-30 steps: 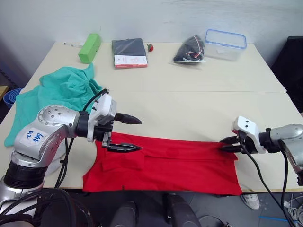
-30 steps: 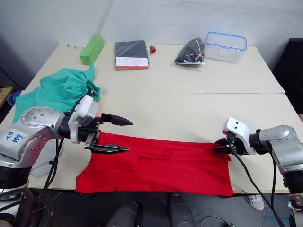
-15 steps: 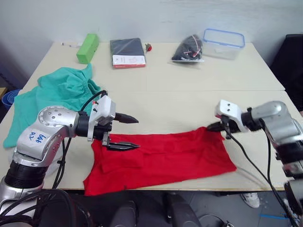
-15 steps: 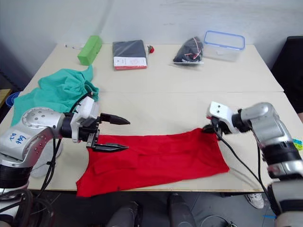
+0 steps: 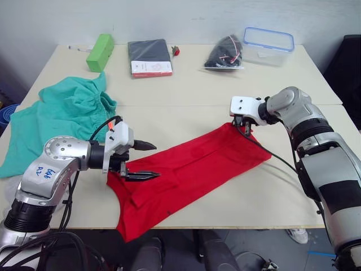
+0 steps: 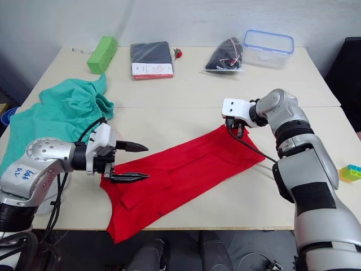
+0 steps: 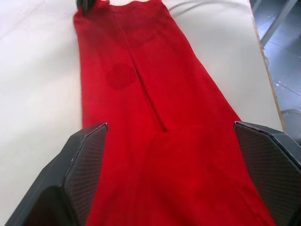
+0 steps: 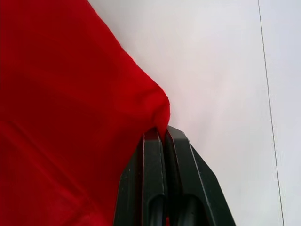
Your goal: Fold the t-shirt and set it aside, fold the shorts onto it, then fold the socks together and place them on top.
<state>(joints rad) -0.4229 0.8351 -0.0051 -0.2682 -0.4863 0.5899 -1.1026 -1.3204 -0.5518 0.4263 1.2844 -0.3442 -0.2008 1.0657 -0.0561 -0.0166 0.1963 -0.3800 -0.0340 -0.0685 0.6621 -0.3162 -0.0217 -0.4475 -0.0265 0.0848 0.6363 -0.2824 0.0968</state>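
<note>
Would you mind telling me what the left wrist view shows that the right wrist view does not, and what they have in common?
The left wrist view shows the left hand open, its two fingers spread on either side of the long folded t-shirt, whose far end is held by the right hand. The right wrist view shows the right hand shut on a corner of the t-shirt. Both show the red cloth lying on the pale table.

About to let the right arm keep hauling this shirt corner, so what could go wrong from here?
The right gripper pinches only the very tip of the t-shirt corner, so the cloth could slip out mid-pull. The left gripper has its jaws open over the other end, pinning nothing; the whole shirt may slide rather than fold. The near end already hangs over the table edge and could drag off.
</note>
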